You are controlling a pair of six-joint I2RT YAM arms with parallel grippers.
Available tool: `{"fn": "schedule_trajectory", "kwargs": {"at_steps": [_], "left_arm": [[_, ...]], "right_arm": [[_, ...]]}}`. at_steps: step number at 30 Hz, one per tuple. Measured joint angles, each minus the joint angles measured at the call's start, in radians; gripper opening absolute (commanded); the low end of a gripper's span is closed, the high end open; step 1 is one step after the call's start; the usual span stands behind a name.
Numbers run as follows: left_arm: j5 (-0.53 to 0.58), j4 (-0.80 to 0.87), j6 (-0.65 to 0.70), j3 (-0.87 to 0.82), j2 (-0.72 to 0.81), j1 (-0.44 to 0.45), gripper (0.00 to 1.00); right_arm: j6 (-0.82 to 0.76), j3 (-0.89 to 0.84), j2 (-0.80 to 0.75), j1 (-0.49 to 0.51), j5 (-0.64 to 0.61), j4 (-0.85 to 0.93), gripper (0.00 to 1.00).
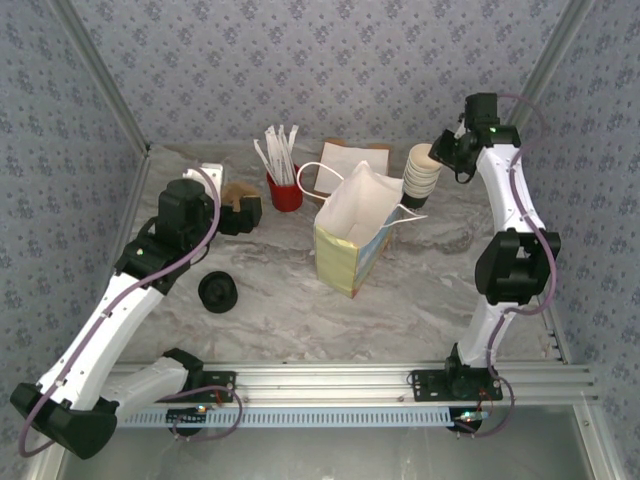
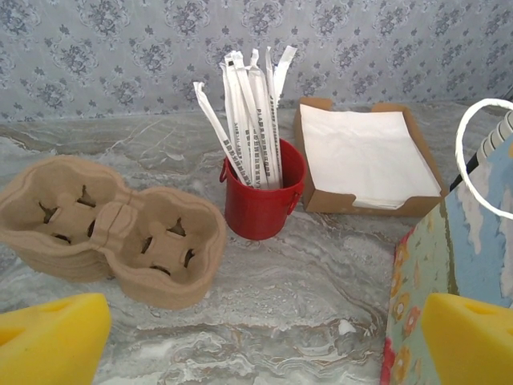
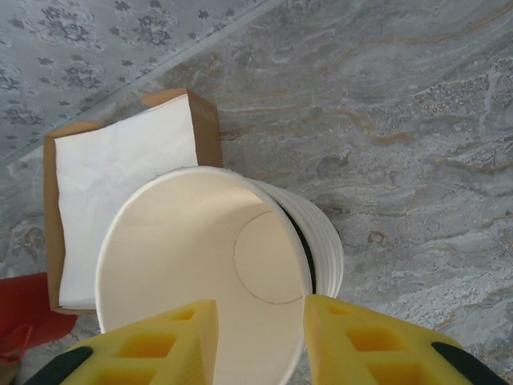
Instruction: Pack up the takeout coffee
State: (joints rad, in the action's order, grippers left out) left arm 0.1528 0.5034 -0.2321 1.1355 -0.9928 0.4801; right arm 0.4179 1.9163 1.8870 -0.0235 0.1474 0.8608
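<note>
Right pincer straddles cup rim, jaws apart — left pincer wide.

Red holder; black lid; cream cup; grey marbled table; blue-grey floral wallpaper.

Top external: high above and behind the arm bases, tilted down and forward, wide over the whole tabletop. Left wrist: raised, tilted down, facing the back wall, close to red holder and napkin tray. Right wrist: pointed steeply down, very close into top cup of a stack. Shared across all three: napkin tray, red holder.
</note>
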Motion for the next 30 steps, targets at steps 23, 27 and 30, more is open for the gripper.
{"fn": "schedule_trajectory", "kwargs": {"at_steps": [23,27,30], "left_arm": [[-0.007,-0.030,0.005,-0.020,0.016,0.000,0.99],[-0.007,-0.036,0.005,-0.026,0.017,0.000,0.99],[-0.007,-0.037,0.004,-0.039,0.017,0.000,0.99]], "right_arm": [[-0.064,0.089,0.005,0.038,-0.108,0.065,0.41],[-0.068,0.090,0.006,0.038,-0.123,0.078,0.40],[-0.068,0.093,0.010,0.038,-0.130,0.083,0.39]]}}
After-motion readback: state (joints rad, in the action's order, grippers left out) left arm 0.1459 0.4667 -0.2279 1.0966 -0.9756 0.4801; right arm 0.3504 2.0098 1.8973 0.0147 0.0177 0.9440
